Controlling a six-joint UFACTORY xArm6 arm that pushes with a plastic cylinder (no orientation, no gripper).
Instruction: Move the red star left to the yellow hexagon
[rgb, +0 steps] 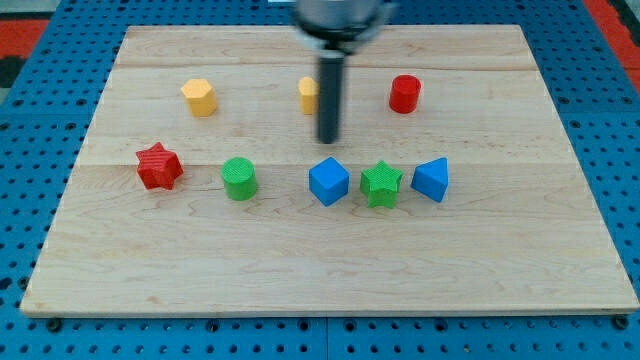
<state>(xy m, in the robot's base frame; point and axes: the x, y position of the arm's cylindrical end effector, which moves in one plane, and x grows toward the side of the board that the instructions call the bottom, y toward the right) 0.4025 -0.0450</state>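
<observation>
The red star (158, 167) lies at the view's left on the wooden board (330, 270). A yellow hexagon (199, 97) sits above and slightly right of it. My tip (327, 140) is near the board's middle, just above the blue cube (328, 181). The rod partly hides a second yellow block (308, 94) behind it, whose shape I cannot make out. The tip is far to the right of the red star and touches no block.
A green cylinder (239, 178) stands right of the red star. A green star (381, 184) and a blue triangular block (431, 179) follow the blue cube to the right. A red cylinder (405, 94) is at the upper right.
</observation>
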